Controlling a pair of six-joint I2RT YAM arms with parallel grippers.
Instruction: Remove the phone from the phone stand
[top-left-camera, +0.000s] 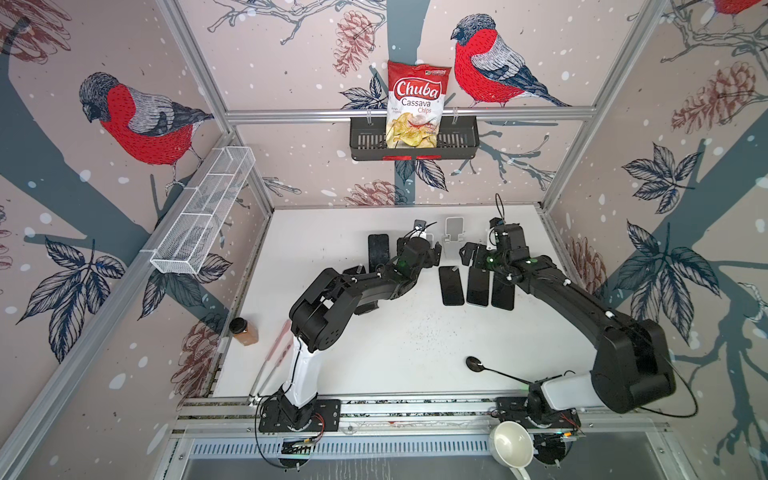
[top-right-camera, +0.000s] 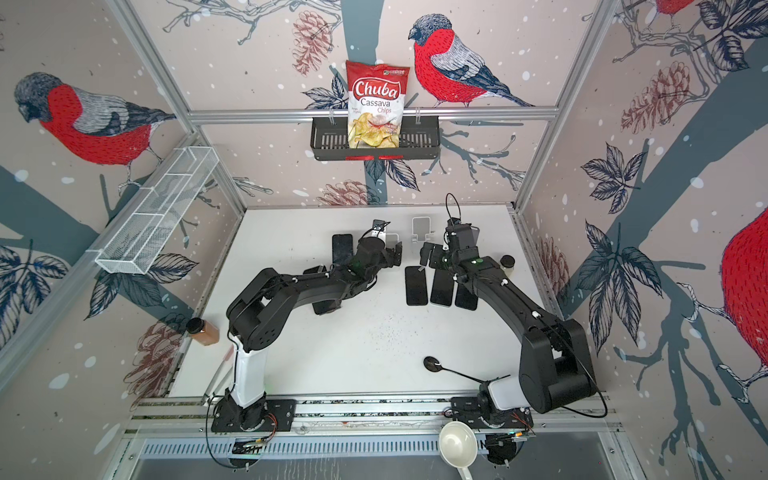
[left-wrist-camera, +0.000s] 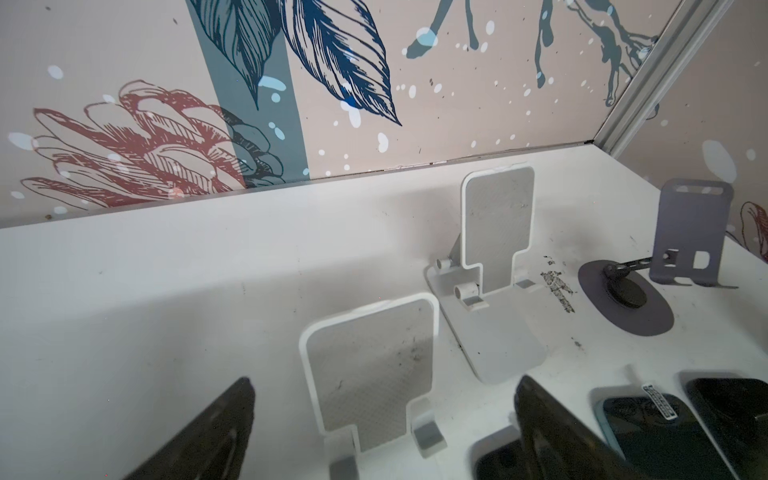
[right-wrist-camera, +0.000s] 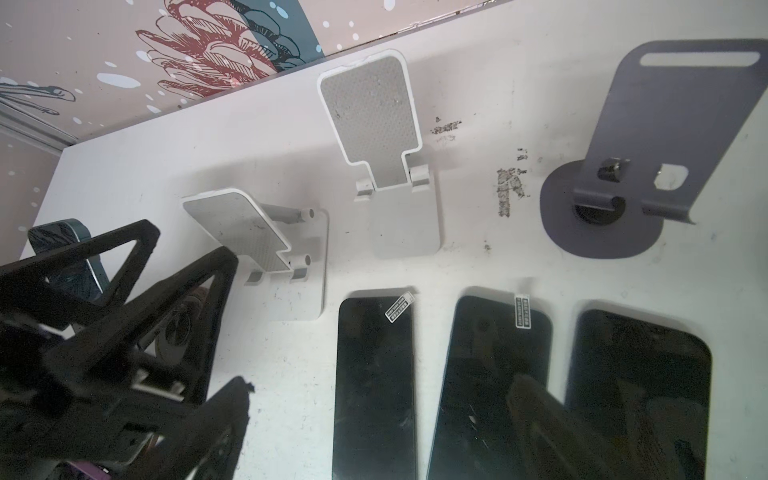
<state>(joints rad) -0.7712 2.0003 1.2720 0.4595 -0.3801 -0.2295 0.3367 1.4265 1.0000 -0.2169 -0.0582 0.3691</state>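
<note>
Bench top (top-left-camera: 407, 345) is plain white, scuffed and speckled, boxed in by an aluminium frame. The walls all round are papered with red-breasted birds, pine cones and leaves.

Three phone stands sit near the back edge. A white stand (left-wrist-camera: 370, 374) is right before the left gripper (left-wrist-camera: 384, 382), and a second white stand (left-wrist-camera: 494, 232) is just beside it. A grey stand (left-wrist-camera: 690, 232) sits toward the back right corner, with a dark scrape mark (left-wrist-camera: 557, 286) on the bench to its left. All three stands show their whole face.

The left gripper's jaws gape wide around nothing. The right gripper (right-wrist-camera: 380, 384) is just as wide and hangs over three dark phones lying flat in a row just in front of the stands: first phone (right-wrist-camera: 374, 386), second phone (right-wrist-camera: 490, 374), third phone (right-wrist-camera: 640, 395). A fourth phone (top-left-camera: 378, 253) lies flat, off toward the left edge from the stands.

On the back wall a black basket (top-left-camera: 361, 141) holds a bag (top-left-camera: 417, 104) printed "Chuba Cassava Chips". A small striped sticker (right-wrist-camera: 399, 309) sits at the first phone's top end and a second sticker (right-wrist-camera: 523, 309) on the second phone's. Their print is too small to read.
</note>
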